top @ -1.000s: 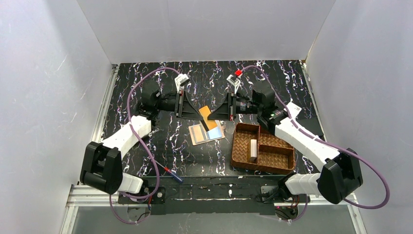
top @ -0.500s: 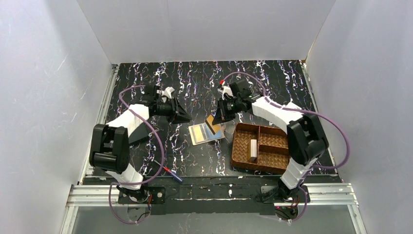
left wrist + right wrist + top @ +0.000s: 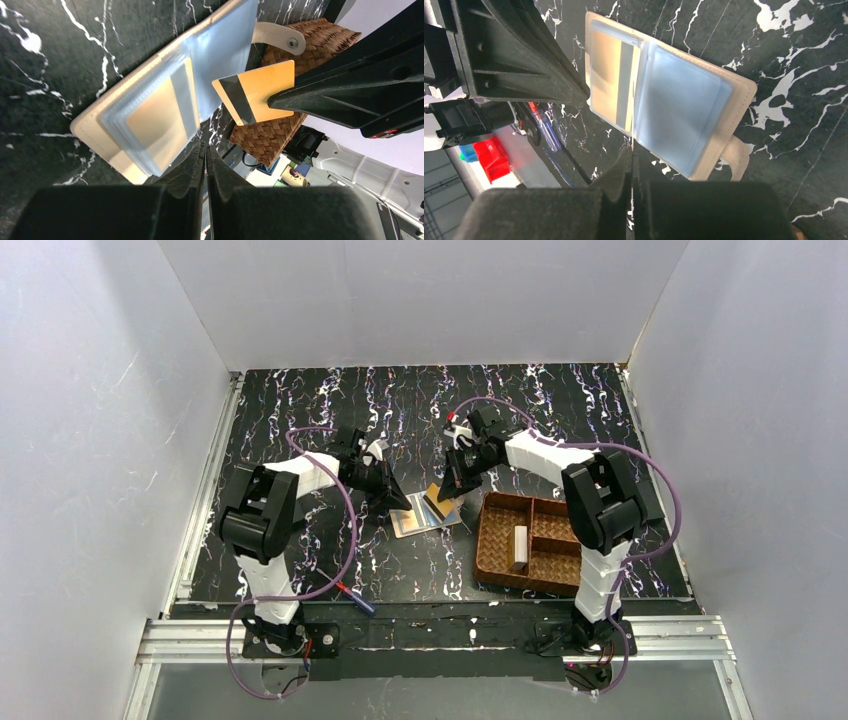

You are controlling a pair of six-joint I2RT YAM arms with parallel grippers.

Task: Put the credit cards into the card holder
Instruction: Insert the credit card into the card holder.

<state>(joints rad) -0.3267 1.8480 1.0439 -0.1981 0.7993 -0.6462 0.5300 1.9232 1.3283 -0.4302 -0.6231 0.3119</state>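
Note:
The card holder [image 3: 425, 516] lies open on the black marbled table, cream-edged with clear plastic sleeves [image 3: 220, 50]. One gold credit card [image 3: 155, 120] with a grey stripe sits inside a sleeve [image 3: 611, 75]. My right gripper [image 3: 450, 490] is shut on another credit card [image 3: 255, 90], orange-gold with a black stripe, held tilted just above the holder's open sleeves. In the right wrist view that card shows only as a thin edge between the jaws of the right gripper [image 3: 632, 147]. My left gripper [image 3: 398, 502] is shut with nothing in it, its tips [image 3: 205, 150] at the holder's left edge.
A brown woven divided basket [image 3: 540, 540] stands right of the holder, with a white block [image 3: 520, 545] in one compartment. A blue-and-red-handled screwdriver [image 3: 355, 598] lies near the table's front edge. White walls close in the table on three sides.
My left arm has swung in from the left to the holder's edge and its jaws have closed. My right gripper has brought the orange-gold card lower and closer over the holder.

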